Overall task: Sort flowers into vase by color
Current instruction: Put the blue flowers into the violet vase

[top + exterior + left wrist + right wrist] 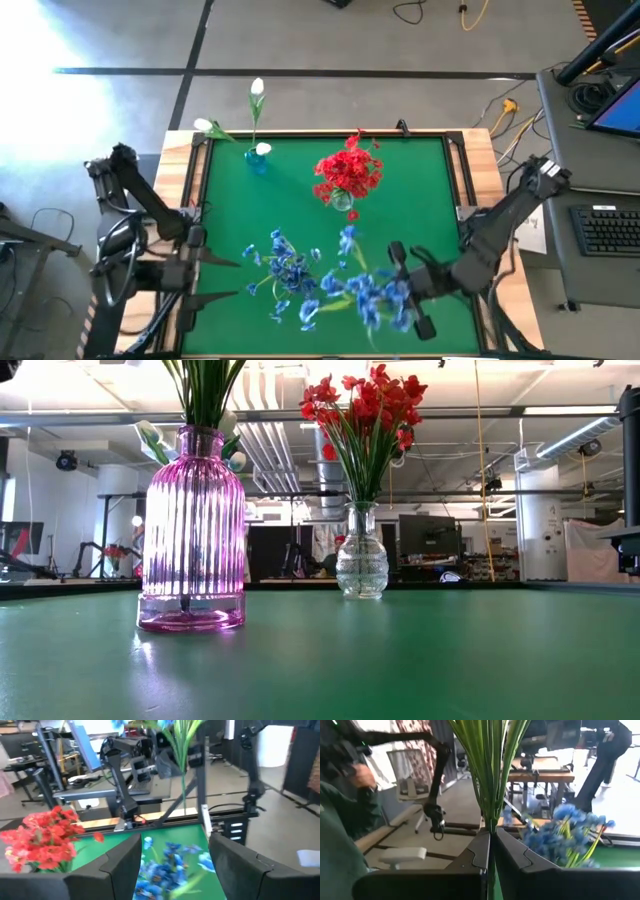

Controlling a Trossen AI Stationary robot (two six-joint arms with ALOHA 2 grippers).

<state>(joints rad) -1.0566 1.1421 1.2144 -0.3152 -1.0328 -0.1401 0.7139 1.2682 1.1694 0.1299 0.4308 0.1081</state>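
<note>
High view: red flowers (pixel 348 172) stand beyond right claw (pixel 400 290) gripping blue flowers (pixel 375 295).

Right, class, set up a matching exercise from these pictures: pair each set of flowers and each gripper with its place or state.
Things:
1. red flowers
2. white flowers
3. right gripper
4. left gripper

Place or state:
A. shut on green stems
B. in the clear glass vase
C. open
D. in the blue vase

Pairs: 1-B, 2-D, 3-A, 4-C

Bright overhead light; window glare upper left; blue flowers (pixel 375 295) motion-blurred.
</note>
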